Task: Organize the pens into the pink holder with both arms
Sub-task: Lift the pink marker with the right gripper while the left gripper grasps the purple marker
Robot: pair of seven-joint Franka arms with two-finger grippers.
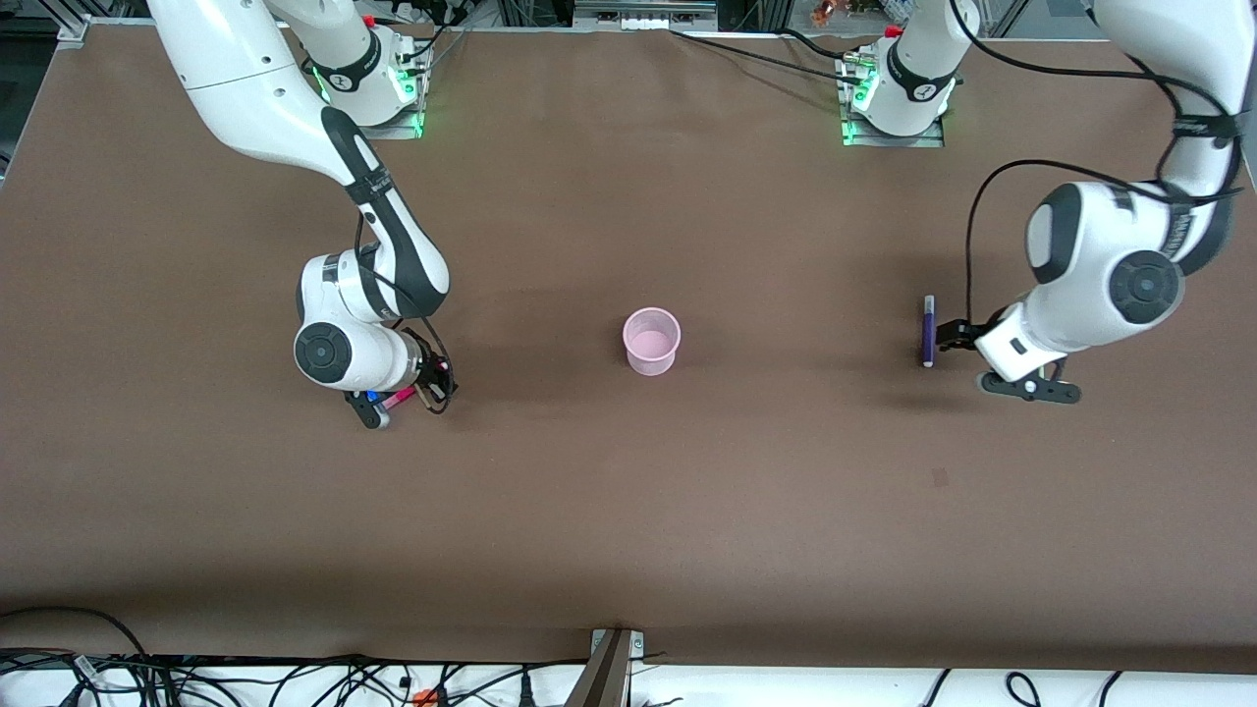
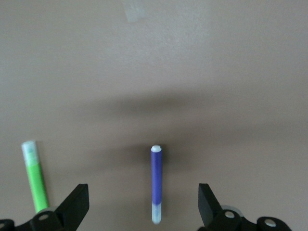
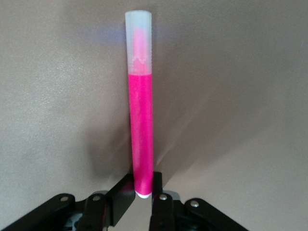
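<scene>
the right pincer (image 1: pixel 398 401) is down at the brown bench (image 1: pixel 628 511) toward the right arm's end, clenched on the pink pen (image 3: pixel 141 120). in the right wrist view its two black fingers (image 3: pixel 126 193) press on the pen's lower end, and the pen's magenta body runs away from them to a pale, see-through cap. in the front view only a short pink stretch of this pen shows under the wrist, low against the bench surface.

the pink cup (image 1: pixel 651 341) stands upright near the middle of the bench, well apart from both pincers, with its round rim open to the top.

the left pincer (image 1: pixel 957 334) is released, its fingers (image 2: pixel 72 207) spread wide. it hangs raised toward the left arm's end of the bench, above the purple pen (image 1: pixel 928 331). in the left wrist view the purple pen lies flat on the bench between the two spread fingers, touching neither, with a white tip at one end and a pale section at the other. the green pen (image 2: pixel 36 179) also lies flat on the bench, beside the purple one and roughly parallel to it, just outside one finger of the left pincer; in the front view it is hidden.
</scene>
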